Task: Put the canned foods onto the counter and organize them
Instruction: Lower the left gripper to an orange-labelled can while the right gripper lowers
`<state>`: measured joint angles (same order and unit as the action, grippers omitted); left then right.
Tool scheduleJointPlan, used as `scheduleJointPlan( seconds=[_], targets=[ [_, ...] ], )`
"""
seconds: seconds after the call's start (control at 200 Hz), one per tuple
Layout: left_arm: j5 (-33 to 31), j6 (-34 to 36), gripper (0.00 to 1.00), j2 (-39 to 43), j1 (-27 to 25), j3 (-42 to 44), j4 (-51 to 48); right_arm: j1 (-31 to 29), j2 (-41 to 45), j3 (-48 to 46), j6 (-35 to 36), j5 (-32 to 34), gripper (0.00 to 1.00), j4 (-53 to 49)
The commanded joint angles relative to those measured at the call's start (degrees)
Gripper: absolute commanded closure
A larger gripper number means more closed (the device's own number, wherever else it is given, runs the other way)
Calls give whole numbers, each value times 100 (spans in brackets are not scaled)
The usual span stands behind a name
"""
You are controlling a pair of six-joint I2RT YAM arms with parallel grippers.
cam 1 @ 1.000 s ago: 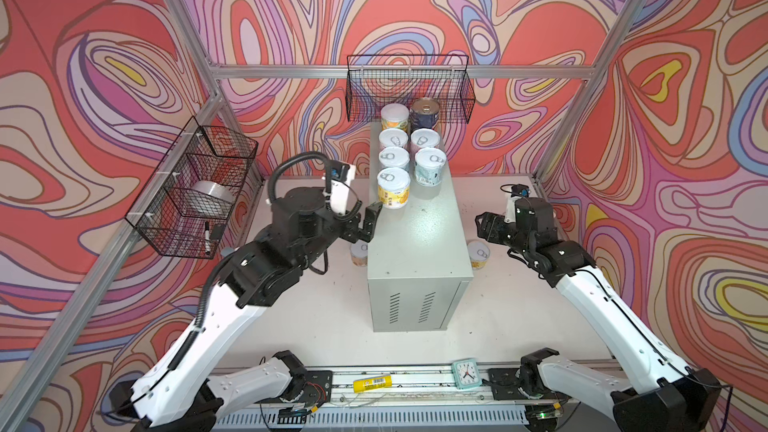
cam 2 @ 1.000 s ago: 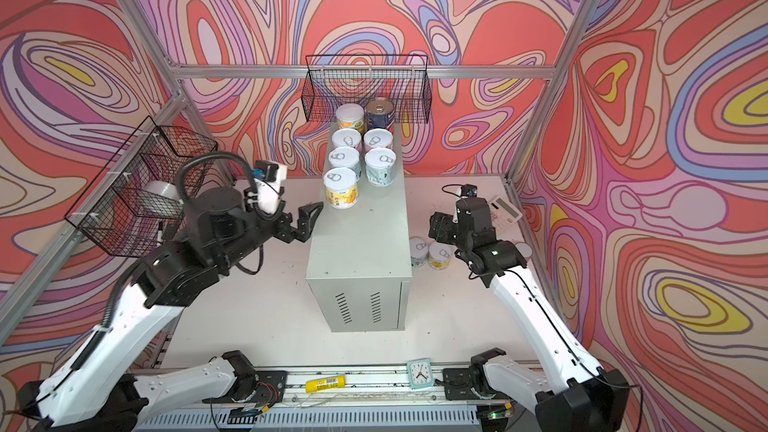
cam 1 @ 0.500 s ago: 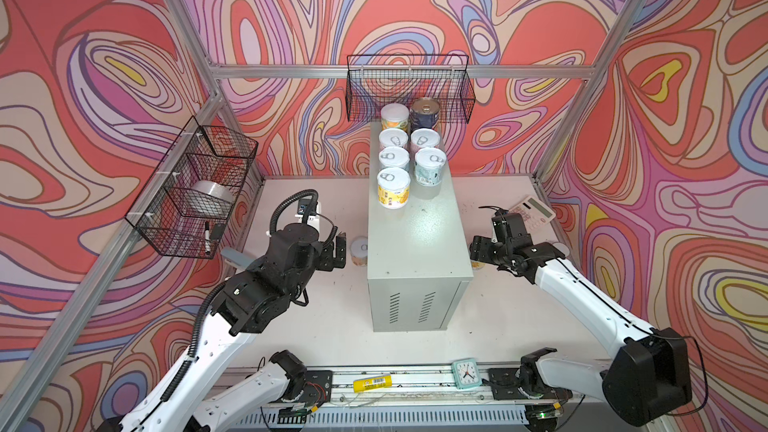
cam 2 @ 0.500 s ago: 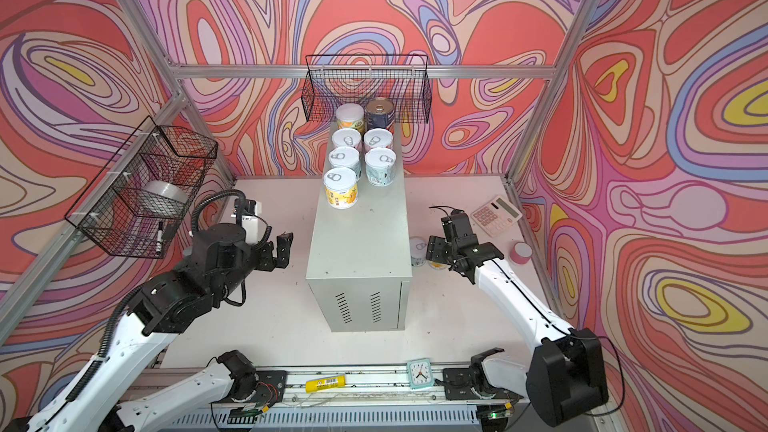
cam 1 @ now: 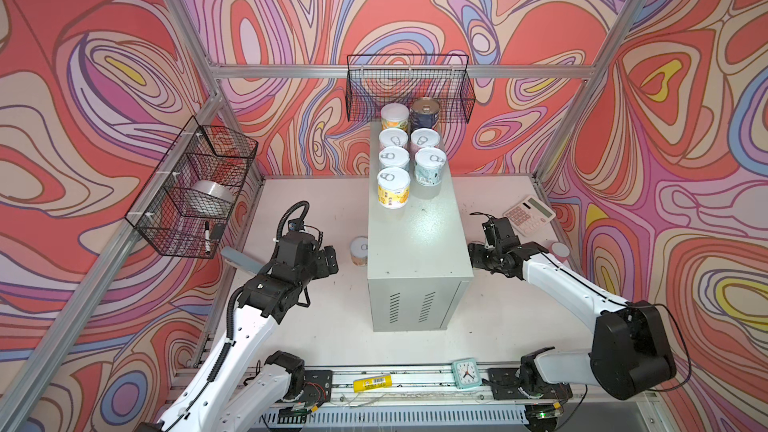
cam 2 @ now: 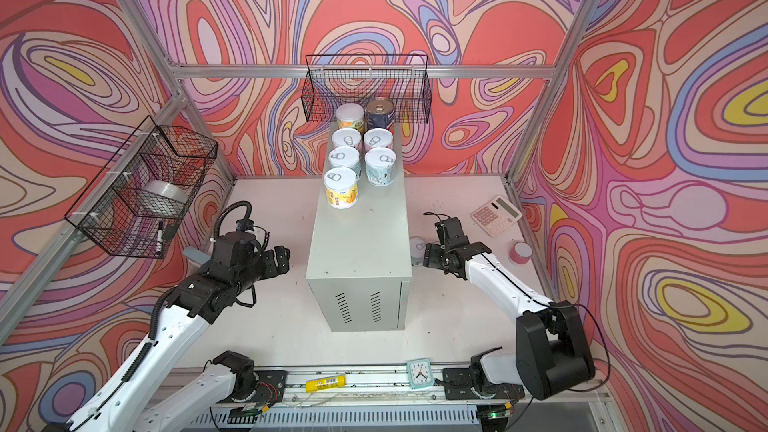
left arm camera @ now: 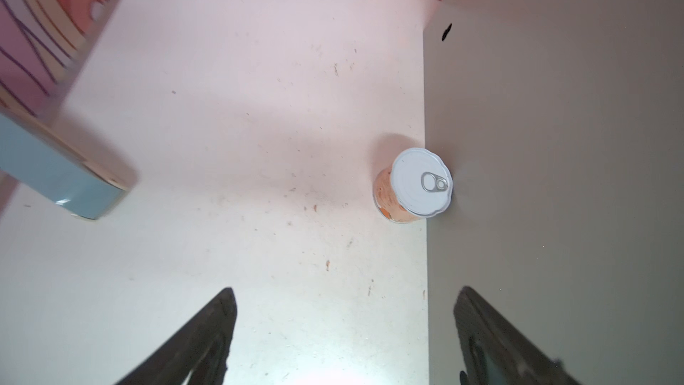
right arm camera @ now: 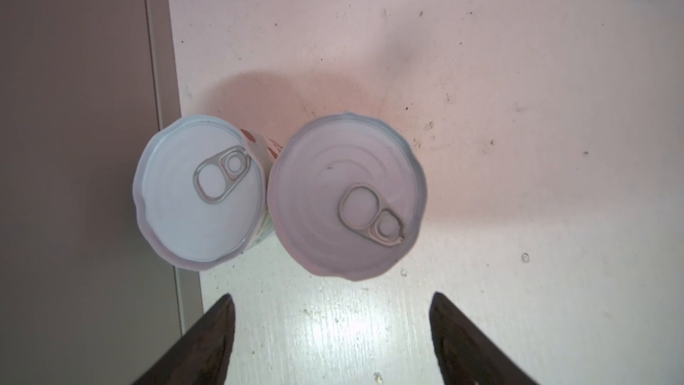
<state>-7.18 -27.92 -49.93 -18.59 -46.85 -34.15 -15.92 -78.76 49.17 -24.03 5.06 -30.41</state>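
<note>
Nearest, on the slotted front rail: a yellow tube with a barcode label (cam 1: 372, 382) and a small teal alarm clock (cam 1: 464, 373).

Next, low over the scuffed white tabletop (cam 1: 332, 326), left of the box: left gripper (cam 1: 327, 258), dark fingers (left arm camera: 207, 338) spread wide with nothing between, only their tips in the wrist frame. Ahead of them, upright beside the box's left wall: short orange-labelled tin with a silvery pull-tab lid (cam 1: 359, 250); touching the wall or just off it, cannot tell. At one edge of that wrist view, a blurred blue-grey slab (left arm camera: 63, 175), cut off and hard to identify.

Centre, the counter: tall light-grey metal box with a glossy top and vent slots on its near face (cam 1: 415, 251).

Right of it: right gripper (cam 1: 478, 255), fingers (right arm camera: 200, 342) likewise parted and empty. Under the right wrist camera, two upright silvery-lidded tins side by side, rims touching or nearly so: wall-side tin (right arm camera: 200, 194) close against the box, outer tin (right arm camera: 346, 196) next to it, labels almost wholly hidden under the lids. From above, largely masked by box and gripper.

Farther right, near the wall: short pink cylinder with a pale top (cam 1: 560, 250); tin or not, cannot tell. Beyond it, a white calculator with pink keys (cam 1: 529, 214). On the left wall, a black wire basket (cam 1: 166, 238) holding a silver tape roll (cam 1: 212, 197) and a black marker (cam 1: 206, 236) behind the mesh.

On the far half of the box top: seven upright tins in two files, led by a yellow-labelled tin (cam 1: 393, 188) and a pale-blue-labelled tin (cam 1: 430, 166), ending in a white-lidded tin with an orange label (cam 1: 395, 117) and a dark navy tin (cam 1: 425, 113), both overlapping the second black wire basket (cam 1: 409, 72) on the back wall.
</note>
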Motion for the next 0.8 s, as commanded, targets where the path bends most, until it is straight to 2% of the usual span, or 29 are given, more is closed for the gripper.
scheduleJointPlan(
  seconds=[0.0, 0.521, 0.636, 0.796],
  targets=[
    [461, -379, 8, -33, 36, 270, 936, 19, -182, 68, 39, -8, 15, 249],
    [654, -191, 12, -456, 37, 368, 1353, 18, -941, 224, 99, 705, 15, 614],
    [807, -197, 17, -465, 37, 450, 1530, 17, -1056, 213, 61, 906, 15, 844],
    [977, -297, 15, -541, 35, 537, 1707, 37, -1309, 320, 57, 900, 15, 1058]
  ],
)
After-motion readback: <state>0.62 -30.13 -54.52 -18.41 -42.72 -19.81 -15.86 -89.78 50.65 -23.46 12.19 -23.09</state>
